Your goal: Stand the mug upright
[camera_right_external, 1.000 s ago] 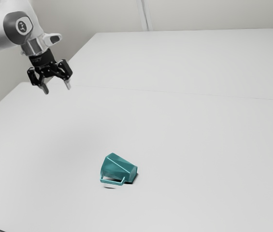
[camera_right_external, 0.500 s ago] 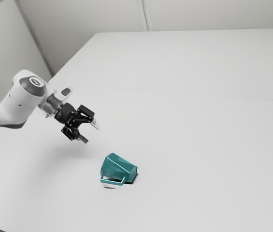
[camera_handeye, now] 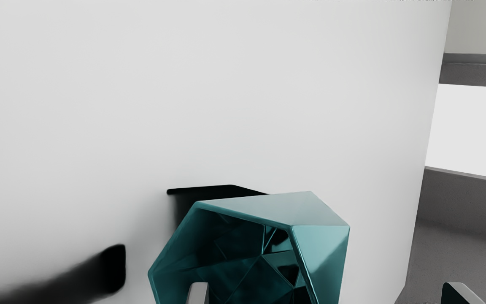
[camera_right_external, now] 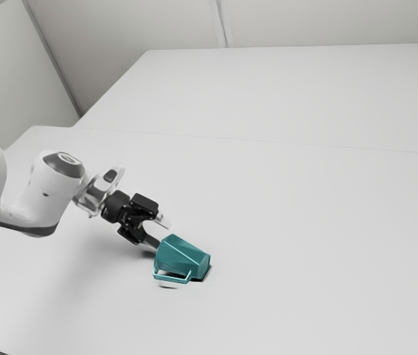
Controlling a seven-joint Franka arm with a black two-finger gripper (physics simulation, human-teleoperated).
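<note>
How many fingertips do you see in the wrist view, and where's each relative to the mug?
2. One fingertip overlaps the teal mug's open mouth; whether it is inside, I can't tell. The other fingertip is outside, beyond the mug's side.

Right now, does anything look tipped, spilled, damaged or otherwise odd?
Yes: the teal faceted mug lies on its side on the white table, mouth facing the open end effector; mugs normally stand on their base. I see no spill or damage.
</note>
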